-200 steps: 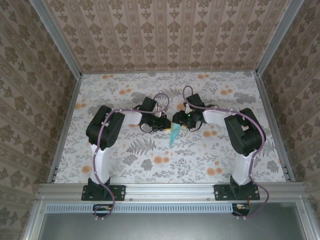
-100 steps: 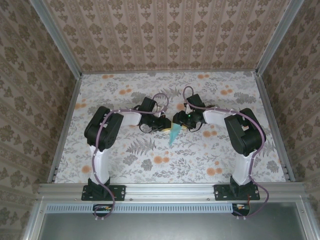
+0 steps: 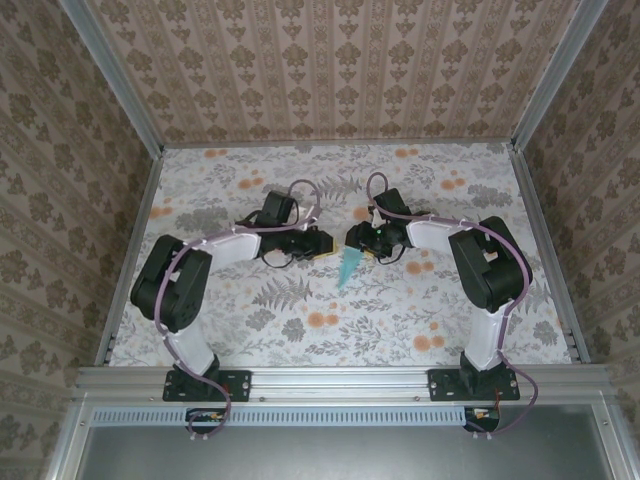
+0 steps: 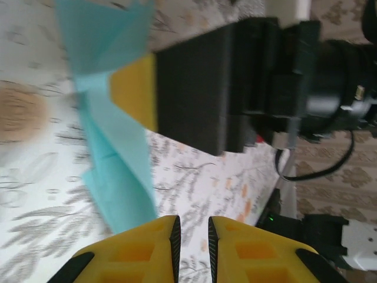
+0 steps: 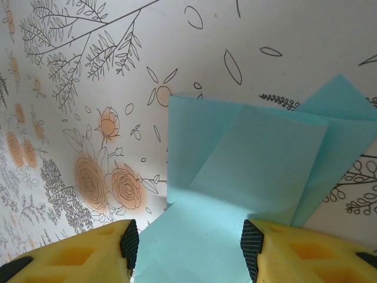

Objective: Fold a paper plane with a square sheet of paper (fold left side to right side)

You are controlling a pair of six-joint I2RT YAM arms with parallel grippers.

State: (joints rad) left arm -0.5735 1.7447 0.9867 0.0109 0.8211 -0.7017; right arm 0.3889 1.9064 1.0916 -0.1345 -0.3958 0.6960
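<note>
Now | paper plane (image 3: 347, 268): folded turquoise sheet lying mid-table on the floral table (image 3: 450, 320), narrow tip toward the arm bases | right gripper (image 5: 188, 242): jaws apart, straddling the plane's wide end, paper spanning the gap | left gripper (image 4: 191, 227): fingers parted by a narrow slit, nothing between them, just beside the plane

The paper plane (image 3: 348, 268) lies on the surface (image 3: 450, 310) near its middle, wide end far and point toward the near edge. The right end effector (image 3: 357, 240) sits over the wide far end, one finger on each side of the paper. The left end effector (image 3: 322, 243) is just left of that end, facing the right one. Both arm bases stand at the near edge, well apart, left and right of the plane.
</note>
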